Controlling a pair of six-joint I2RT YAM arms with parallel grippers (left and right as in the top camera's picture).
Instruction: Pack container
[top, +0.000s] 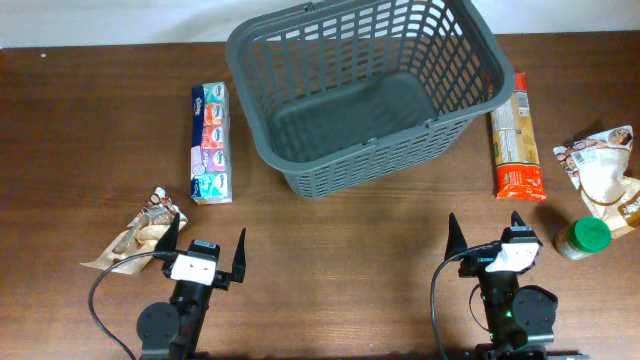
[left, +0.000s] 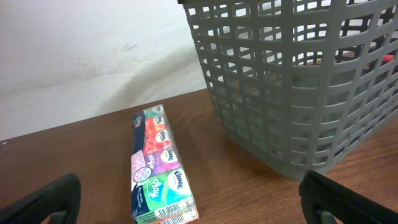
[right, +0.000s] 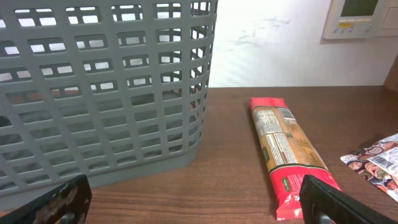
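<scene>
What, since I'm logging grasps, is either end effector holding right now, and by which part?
Nothing is held. The left end effector and the right end effector are both open and empty.

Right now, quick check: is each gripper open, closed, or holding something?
Left gripper: open, holding nothing.
Right gripper: open, holding nothing.

Brown table (top: 350, 250) with basket (top: 330, 172), tissues (top: 211, 145), pasta (top: 517, 140)
</scene>
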